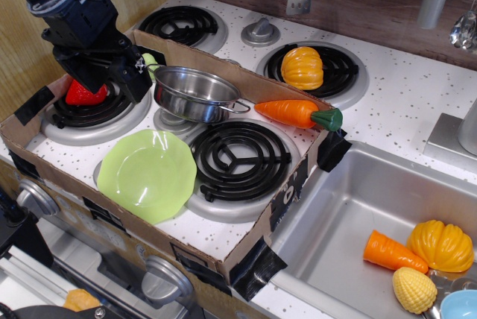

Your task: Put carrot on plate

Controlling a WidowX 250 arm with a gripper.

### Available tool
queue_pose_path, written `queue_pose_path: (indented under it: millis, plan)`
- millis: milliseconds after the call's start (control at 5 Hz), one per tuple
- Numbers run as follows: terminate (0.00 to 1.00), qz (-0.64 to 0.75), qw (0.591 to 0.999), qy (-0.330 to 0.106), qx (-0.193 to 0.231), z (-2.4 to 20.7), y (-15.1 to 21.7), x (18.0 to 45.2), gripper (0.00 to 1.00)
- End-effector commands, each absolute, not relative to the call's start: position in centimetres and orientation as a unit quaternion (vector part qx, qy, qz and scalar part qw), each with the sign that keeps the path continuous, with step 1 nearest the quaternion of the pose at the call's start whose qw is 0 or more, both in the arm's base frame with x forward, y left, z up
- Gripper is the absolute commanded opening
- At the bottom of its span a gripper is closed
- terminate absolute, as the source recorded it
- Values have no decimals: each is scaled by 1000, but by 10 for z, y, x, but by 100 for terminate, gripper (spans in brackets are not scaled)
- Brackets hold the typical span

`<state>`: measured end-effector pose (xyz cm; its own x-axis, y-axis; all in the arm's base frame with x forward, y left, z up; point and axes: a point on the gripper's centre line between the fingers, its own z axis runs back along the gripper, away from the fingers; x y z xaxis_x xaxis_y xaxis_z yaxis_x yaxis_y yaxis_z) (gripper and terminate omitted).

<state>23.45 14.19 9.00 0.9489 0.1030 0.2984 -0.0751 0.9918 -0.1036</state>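
Note:
The carrot (294, 112), long and orange with a dark green cap at its right end, lies on the back wall of the cardboard tray, right of the steel pot. The lime-green scalloped plate (147, 174) lies empty at the front left of the stove, partly over the front right burner's edge. My black gripper (108, 84) hangs at the left over the left burner, above a red toy strawberry (86, 95). Its fingers look spread and hold nothing. It is well left of the carrot and behind the plate.
A steel pot (195, 94) stands between gripper and carrot. A low cardboard tray wall (223, 256) rings the stove. An orange pumpkin (302, 68) sits on the back right burner. The sink (350, 200) at right holds a short carrot piece (393, 253), another pumpkin and yellow corn.

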Motion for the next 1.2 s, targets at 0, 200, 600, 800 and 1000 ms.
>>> queue_pose_path:
  millis: [0, 200, 600, 800, 1000]
  plan:
    - [0, 45, 986, -153, -46, 90, 142, 234, 100]
    - [0, 99, 985, -144, 12, 130, 119, 237, 100]
    - [0, 217, 966, -116, 78, 170, 56, 257, 100]
    - [0, 339, 929, -129, 73, 157, 25, 280, 100]
    - [0, 394, 909, -132, 46, 126, 26, 307, 100]
